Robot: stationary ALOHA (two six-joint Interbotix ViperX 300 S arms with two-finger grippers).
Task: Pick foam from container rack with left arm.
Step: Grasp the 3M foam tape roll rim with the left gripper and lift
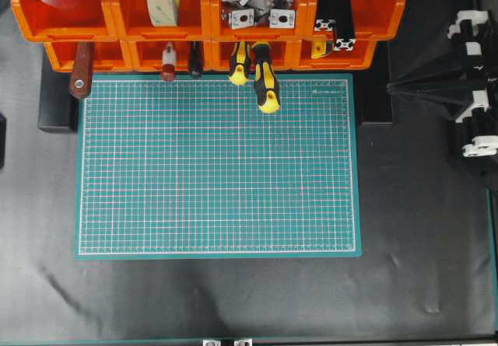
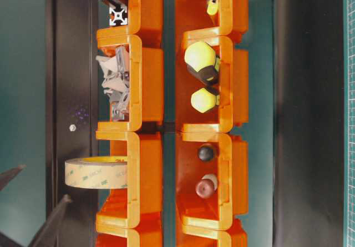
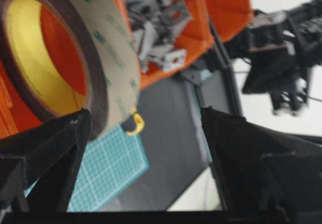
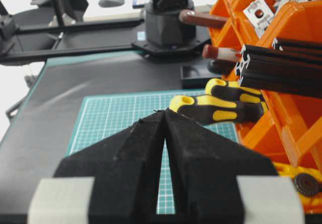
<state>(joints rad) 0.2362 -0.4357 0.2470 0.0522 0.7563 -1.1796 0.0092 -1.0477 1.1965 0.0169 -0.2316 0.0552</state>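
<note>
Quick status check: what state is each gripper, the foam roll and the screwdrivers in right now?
left gripper: open, fingers either side of the foam's edge.
right gripper: shut, empty.
foam: standing on edge in the container rack, not gripped.
yellow-black screwdrivers: lying in a lower bin, handles sticking out.

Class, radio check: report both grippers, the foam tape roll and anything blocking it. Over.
Left gripper open, one finger beside the beige-faced foam tape roll, not gripping. Right gripper shut, idle over the table beside the green cutting mat. Roll upright in orange bin rack; nothing blocking.
</note>
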